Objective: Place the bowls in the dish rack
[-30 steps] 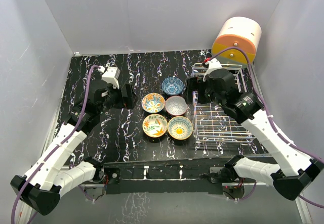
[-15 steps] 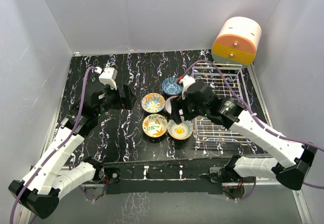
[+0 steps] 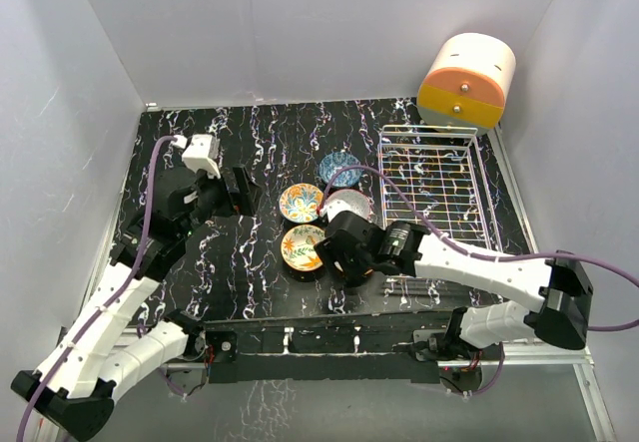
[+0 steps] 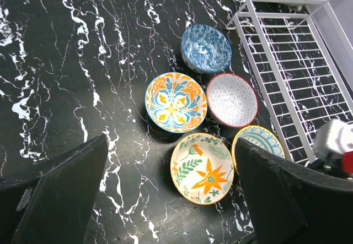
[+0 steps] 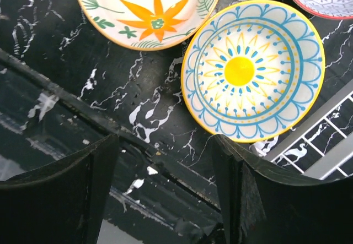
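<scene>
Five bowls sit in a cluster on the black marble table. The left wrist view shows the blue bowl (image 4: 206, 48), the orange-and-blue bowl (image 4: 176, 101), the pink-white bowl (image 4: 231, 99), the orange-floral bowl (image 4: 201, 168) and part of the yellow bowl (image 4: 258, 140). The white wire dish rack (image 3: 435, 191) lies empty to their right. My right gripper (image 3: 342, 254) is open, low over the yellow bowl (image 5: 253, 70), its fingers (image 5: 242, 189) at the near rim by the table's front edge. My left gripper (image 3: 237, 191) is open and empty, above the table left of the bowls.
An orange-and-cream cylindrical box (image 3: 467, 78) stands behind the rack at the back right. The table's front edge and a black rail (image 5: 83, 128) run just under my right gripper. Grey walls enclose the table on three sides.
My right arm has swung left and forward, from above the rack to the yellow bowl near the front edge. My left gripper has drifted slightly left and up.
</scene>
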You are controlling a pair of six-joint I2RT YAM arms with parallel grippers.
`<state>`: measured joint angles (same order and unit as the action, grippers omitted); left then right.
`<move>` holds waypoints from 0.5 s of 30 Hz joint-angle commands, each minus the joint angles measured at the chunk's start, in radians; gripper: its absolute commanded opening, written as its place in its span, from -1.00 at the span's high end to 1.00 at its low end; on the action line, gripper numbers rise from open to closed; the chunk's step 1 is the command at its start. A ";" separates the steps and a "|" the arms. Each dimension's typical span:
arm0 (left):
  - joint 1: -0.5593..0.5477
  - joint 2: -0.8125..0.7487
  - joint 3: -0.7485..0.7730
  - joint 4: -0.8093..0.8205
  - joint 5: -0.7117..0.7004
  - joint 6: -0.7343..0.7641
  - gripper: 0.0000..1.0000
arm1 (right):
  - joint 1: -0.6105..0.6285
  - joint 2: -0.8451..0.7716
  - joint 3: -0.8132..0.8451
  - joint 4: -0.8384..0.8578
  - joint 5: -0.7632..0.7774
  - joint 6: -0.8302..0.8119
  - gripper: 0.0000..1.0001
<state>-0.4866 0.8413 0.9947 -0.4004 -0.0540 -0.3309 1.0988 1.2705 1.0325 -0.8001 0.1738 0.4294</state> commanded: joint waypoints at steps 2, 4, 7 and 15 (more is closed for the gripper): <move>-0.003 -0.042 0.016 -0.023 -0.050 0.004 -0.94 | 0.001 0.064 -0.023 0.118 0.067 -0.017 -0.39; -0.004 -0.048 0.014 -0.034 -0.058 0.007 -0.94 | 0.001 0.074 -0.041 0.148 0.075 -0.030 -0.39; -0.004 -0.063 0.006 -0.041 -0.065 0.007 -0.94 | 0.001 0.080 -0.065 0.187 0.097 -0.048 -0.35; -0.004 -0.079 -0.009 -0.047 -0.068 0.011 -0.94 | 0.001 0.138 -0.078 0.243 0.162 -0.108 -0.25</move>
<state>-0.4866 0.7780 0.9947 -0.4320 -0.1104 -0.3290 1.0988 1.3945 0.9527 -0.6483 0.2714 0.3634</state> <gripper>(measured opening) 0.970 0.642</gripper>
